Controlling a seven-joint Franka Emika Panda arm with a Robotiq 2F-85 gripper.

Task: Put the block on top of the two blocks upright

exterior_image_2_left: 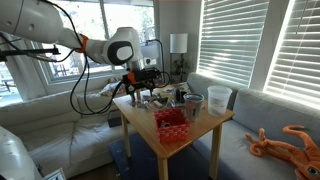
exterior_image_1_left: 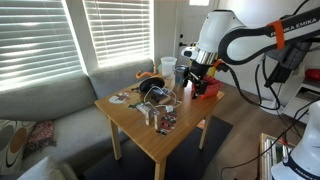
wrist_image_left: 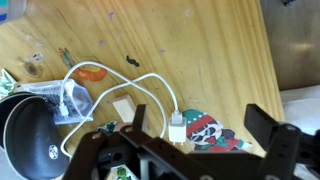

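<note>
wrist view: jaws spread wide, empty, over wooden table [wrist_image_left: 200, 60]; a small block visible.

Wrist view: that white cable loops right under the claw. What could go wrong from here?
1. The open gripper hangs over the white cable; going down here, it might snag or drag it.
2. The black object lies beside the cable, so a dragged cable might shift it.
3. The white cup stands close to the gripper in an exterior view; a wide swing might knock it.
</note>
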